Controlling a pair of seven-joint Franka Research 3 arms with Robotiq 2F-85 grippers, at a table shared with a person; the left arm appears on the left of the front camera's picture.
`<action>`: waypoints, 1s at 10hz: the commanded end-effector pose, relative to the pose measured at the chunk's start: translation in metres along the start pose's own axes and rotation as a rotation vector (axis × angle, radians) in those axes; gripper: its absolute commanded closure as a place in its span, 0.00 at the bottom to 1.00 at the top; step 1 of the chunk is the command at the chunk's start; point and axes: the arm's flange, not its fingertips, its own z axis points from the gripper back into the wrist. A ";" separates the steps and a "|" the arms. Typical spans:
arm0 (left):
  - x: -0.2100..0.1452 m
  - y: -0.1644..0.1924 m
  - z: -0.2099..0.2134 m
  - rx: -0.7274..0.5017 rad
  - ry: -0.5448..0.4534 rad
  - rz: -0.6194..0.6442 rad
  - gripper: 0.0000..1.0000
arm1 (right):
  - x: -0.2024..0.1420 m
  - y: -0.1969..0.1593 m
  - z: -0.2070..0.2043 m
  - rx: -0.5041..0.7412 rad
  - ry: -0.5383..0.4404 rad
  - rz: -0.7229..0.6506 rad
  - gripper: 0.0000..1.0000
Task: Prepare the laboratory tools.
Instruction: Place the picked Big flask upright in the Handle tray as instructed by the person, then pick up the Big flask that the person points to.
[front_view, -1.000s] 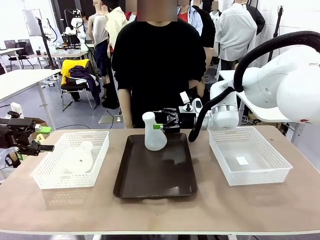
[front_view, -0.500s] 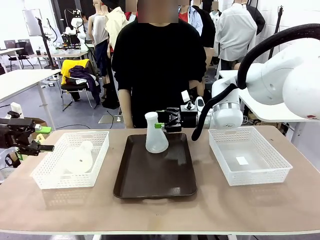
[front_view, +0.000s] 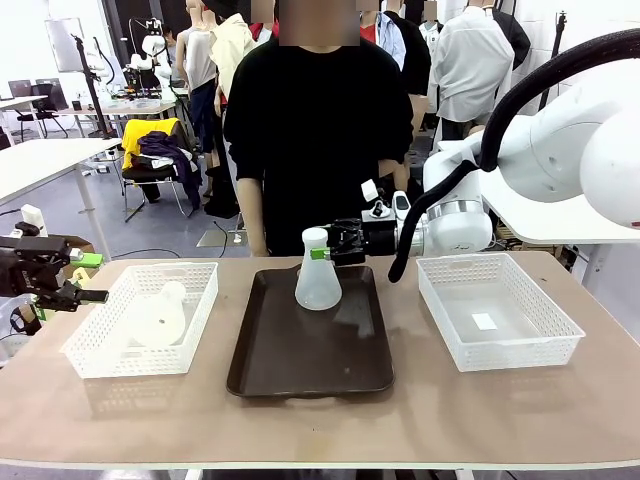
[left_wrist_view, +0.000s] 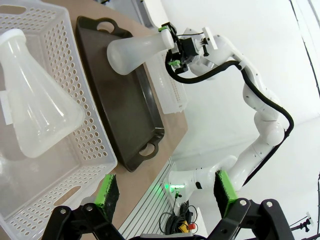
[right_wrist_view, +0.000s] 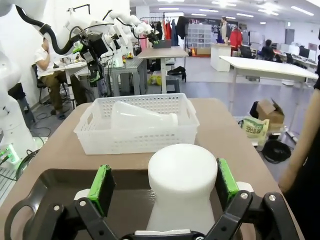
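One frosted-white conical flask (front_view: 318, 272) stands upright at the far end of the dark brown tray (front_view: 310, 350). My right gripper (front_view: 330, 252) reaches in from the right at its neck. In the right wrist view the neck (right_wrist_view: 182, 182) sits between the spread pads of that gripper (right_wrist_view: 164, 186); it is close to the right pad, with a gap at the left one. The second flask (front_view: 160, 318) lies on its side in the left mesh basket (front_view: 130, 365). My left gripper (front_view: 92, 278) hovers open just left of that basket, with the flask (left_wrist_view: 37, 110) ahead of its fingers.
A white mesh basket (front_view: 520, 355) at the right holds just a small white tag. A person in black (front_view: 310, 130) stands at the far edge behind the tray. The near strip of the table lies bare.
The right gripper and the flask have shifted slightly to the right over the tray. The flask has gone from tilted to upright. The left arm has not moved.
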 end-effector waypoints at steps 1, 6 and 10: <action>0.000 -0.002 0.002 -0.012 -0.004 -0.010 0.00 | 0.000 0.003 0.000 0.004 0.032 -0.017 0.00; 0.000 -0.002 0.002 -0.012 -0.004 -0.010 0.00 | 0.000 0.000 0.000 0.000 0.004 -0.005 0.00; 0.000 -0.002 0.002 -0.012 -0.004 -0.010 0.00 | 0.000 0.000 0.000 0.000 0.004 -0.005 0.00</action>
